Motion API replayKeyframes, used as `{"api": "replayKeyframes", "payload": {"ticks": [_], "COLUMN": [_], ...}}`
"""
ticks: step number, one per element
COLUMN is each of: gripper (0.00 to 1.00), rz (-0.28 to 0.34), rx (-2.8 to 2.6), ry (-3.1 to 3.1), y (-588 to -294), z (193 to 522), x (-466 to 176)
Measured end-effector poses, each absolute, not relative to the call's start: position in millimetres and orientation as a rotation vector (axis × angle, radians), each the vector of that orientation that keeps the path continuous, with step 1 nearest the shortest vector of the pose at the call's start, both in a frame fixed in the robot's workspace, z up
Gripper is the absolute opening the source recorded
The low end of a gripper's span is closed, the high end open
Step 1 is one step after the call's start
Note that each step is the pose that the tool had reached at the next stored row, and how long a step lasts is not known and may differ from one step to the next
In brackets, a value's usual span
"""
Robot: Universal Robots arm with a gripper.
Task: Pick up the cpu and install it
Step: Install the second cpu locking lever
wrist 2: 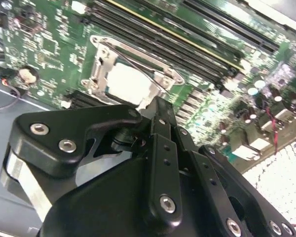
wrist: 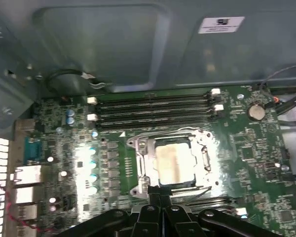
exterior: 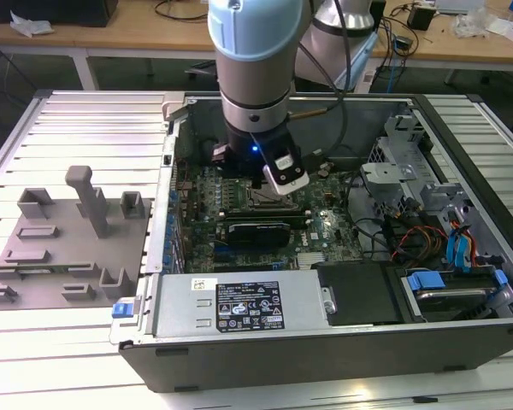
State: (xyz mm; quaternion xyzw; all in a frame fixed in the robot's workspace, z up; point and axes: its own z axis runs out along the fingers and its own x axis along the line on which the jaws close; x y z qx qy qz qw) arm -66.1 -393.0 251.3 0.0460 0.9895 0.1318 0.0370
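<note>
Hovering tool (wrist: 162, 197) pressed together just above cpu (wrist: 173, 164) (seated in socket), green motherboard (wrist: 246, 163), open computer case (exterior: 342, 342), slatted table (exterior: 60, 333)

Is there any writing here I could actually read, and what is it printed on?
None can be read.
Black and white label on the grey power supply box: print too small.
White sticker on the case wall in the first wrist view: blurred.
Green motherboard markings: too fine to make out.
</note>
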Motion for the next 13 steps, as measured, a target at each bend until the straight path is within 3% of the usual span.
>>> {"api": "replayKeyframes", "payload": {"ticks": [13], "gripper": [0.11], "rz": [0.381], "rx": [0.148], "ry": [3.049], "y": [-403.2], "z": [238.8], "x": [-54.6]}}
